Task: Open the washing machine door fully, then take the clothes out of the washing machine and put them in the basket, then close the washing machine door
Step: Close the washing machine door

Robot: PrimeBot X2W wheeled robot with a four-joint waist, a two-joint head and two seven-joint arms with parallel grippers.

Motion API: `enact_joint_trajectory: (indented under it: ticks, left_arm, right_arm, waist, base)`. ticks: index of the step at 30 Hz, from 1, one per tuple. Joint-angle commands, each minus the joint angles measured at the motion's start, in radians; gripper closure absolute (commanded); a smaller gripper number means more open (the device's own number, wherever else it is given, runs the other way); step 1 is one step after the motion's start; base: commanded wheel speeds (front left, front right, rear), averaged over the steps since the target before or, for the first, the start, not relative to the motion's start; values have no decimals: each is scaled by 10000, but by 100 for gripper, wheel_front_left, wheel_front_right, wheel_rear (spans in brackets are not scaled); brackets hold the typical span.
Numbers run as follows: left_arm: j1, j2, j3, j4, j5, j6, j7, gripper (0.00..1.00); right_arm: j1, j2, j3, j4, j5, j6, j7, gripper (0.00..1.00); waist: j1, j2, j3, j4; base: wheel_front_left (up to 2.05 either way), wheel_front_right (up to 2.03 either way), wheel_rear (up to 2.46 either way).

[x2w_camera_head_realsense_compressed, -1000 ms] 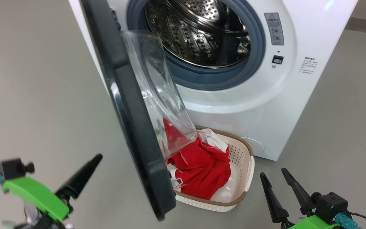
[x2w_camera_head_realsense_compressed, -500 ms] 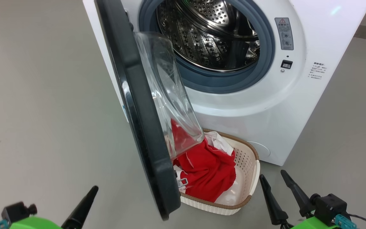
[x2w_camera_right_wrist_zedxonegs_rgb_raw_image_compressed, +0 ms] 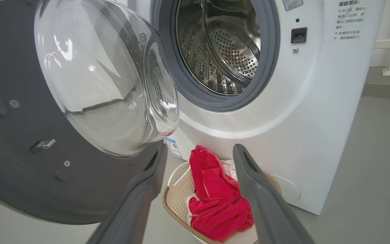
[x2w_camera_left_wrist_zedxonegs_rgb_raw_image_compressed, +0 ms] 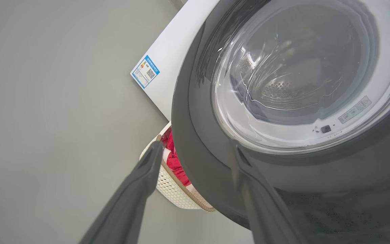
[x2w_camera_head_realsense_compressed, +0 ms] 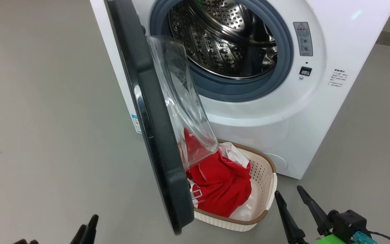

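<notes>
Head view: the washing machine door [x2w_camera_head_realsense_compressed: 146, 101] stands open, the clothes [x2w_camera_head_realsense_compressed: 225, 183] lie in the basket [x2w_camera_head_realsense_compressed: 262, 173] near its lower edge; left pincer [x2w_camera_left_wrist_zedxonegs_rgb_raw_image_compressed: 197, 146] and right pincer [x2w_camera_head_realsense_compressed: 288, 190] both spread, released.

Before you, a bare laundry space: white washing machine [x2w_camera_head_realsense_compressed: 283, 128] on plain grey floor [x2w_camera_head_realsense_compressed: 46, 118], basket [x2w_camera_head_realsense_compressed: 261, 169] at its foot.

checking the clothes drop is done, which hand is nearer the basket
Right. The right hand hangs open just off the right end of the basket; the left hand is across the open washing machine door, by its outer face.
</notes>
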Motion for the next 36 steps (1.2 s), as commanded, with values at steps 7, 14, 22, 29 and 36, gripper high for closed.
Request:
enact_joint_trajectory:
  ticks: [7, 14, 22, 29, 36]
  left_arm:
    - [-279, 361, 112, 244, 1590, -67, -619, 0]
    - [-96, -317, 1544, 412, 4288, -67, -632, 0]
    - [443, -1700, 3346, -149, 8330, -67, -634, 0]
    - [767, -2709, 4489, -986, 10806, -67, -635, 0]
    - [1064, -3259, 5144, -1589, 12146, -63, -635, 0]
  right_arm:
    - [-31, 3, 279, -220, 66, 77, -65, 0]
    - [-15, 3, 281, -235, 65, 77, -65, 0]
    - [-66, 3, 244, -253, 55, 77, -65, 0]
    - [-155, 4, 148, -272, 35, 77, -65, 0]
    - [-216, 5, 110, -292, 24, 77, -65, 0]
  waist:
    - [0, 0, -76, 5]
    - [0, 0, -80, 15]
    - [0, 0, -4, -8]
    - [0, 0, 64, 13]
    - [0, 0, 54, -10]
  base:
    - [0, 0, 0]
    - [0, 0, 0]
    - [0, 0, 0]
    - [0, 0, 0]
    - [0, 0, 0]
